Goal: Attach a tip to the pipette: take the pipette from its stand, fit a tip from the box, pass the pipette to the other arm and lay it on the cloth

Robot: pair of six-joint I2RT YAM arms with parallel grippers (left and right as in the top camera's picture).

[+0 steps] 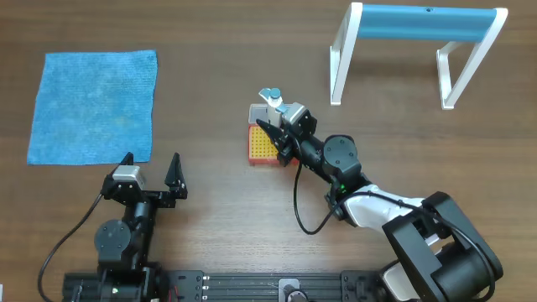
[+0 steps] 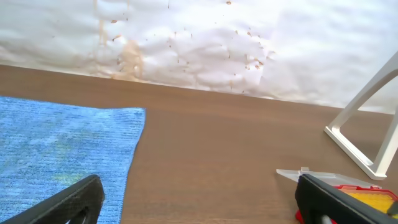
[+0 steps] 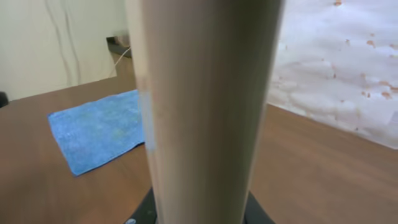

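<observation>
From above, the right gripper [image 1: 278, 126] is clamped on the pipette [image 1: 271, 97] at the far end of the tip box [image 1: 261, 149] in mid-table. The left gripper [image 1: 152, 170] rests with its fingers spread wide, near the cloth [image 1: 92, 105] and well apart from the pipette. The left wrist view shows the cloth and tip box beyond its parted fingers. In the right wrist view the pipette's barrel stands close before the camera, with the cloth beyond.

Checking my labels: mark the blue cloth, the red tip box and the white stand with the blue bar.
Blue cloth [image 1: 92, 107]: top view, its middle.
Red tip box [image 1: 258, 147]: top view, yellow tip grid.
White stand with blue bar [image 1: 424, 23]: top view, the bar.
</observation>
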